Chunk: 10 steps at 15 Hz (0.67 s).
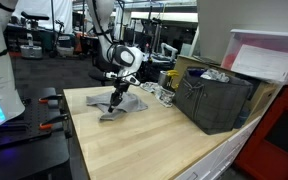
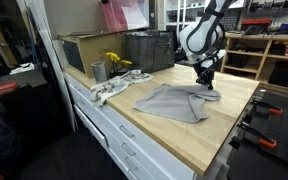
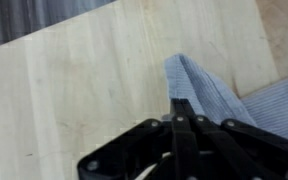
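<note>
Fingers clamped together, the end effector (image 3: 180, 108) pinches a fold of ribbed grey cloth (image 3: 212, 90) near a short edge of the pale wood-grain worktop (image 2: 234, 115).

White arm (image 2: 197, 38), black joint rings; black metal jaws.

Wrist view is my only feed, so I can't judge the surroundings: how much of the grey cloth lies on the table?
Observer: Most of the grey cloth lies spread flat on the wooden table. Only the part pinched by the gripper looks lifted.
Operator: Anything standing close to it that I can't see?
Observer: A dark crate stands on the same table, apart from the cloth.
</note>
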{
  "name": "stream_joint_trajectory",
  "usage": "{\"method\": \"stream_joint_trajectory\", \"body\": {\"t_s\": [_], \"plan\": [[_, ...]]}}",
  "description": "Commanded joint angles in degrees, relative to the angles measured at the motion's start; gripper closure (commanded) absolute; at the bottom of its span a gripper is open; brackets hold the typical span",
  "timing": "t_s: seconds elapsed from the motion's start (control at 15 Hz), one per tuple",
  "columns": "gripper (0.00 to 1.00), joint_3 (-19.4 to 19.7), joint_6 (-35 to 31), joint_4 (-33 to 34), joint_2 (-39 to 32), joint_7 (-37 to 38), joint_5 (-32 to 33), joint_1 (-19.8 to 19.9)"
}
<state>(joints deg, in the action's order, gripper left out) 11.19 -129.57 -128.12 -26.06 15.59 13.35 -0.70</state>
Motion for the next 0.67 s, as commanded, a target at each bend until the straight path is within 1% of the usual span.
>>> {"method": "stream_joint_trajectory", "body": {"t_s": [0.0,0.13,0.27,0.33,0.4,0.47,0.53,0.6], "plan": [[1.0,4.5,4.3,3.2,0.0,9.1,9.5,-3.0],[1.0,5.8,6.4,6.0,-0.5,13.0,14.7,-4.0],[1.0,6.2,8.9,9.3,-1.1,16.6,19.6,-5.1],[0.74,6.0,10.2,10.8,-1.4,18.3,21.5,-5.6],[0.72,5.4,11.1,11.9,-1.4,19.3,22.8,-5.5],[0.66,4.9,12.2,12.9,-1.4,20.4,24.3,-5.7],[0.57,4.2,13.0,13.7,-1.3,21.2,25.3,-5.8],[0.51,3.6,13.5,14.3,-1.3,21.9,26.1,-5.8]]}}
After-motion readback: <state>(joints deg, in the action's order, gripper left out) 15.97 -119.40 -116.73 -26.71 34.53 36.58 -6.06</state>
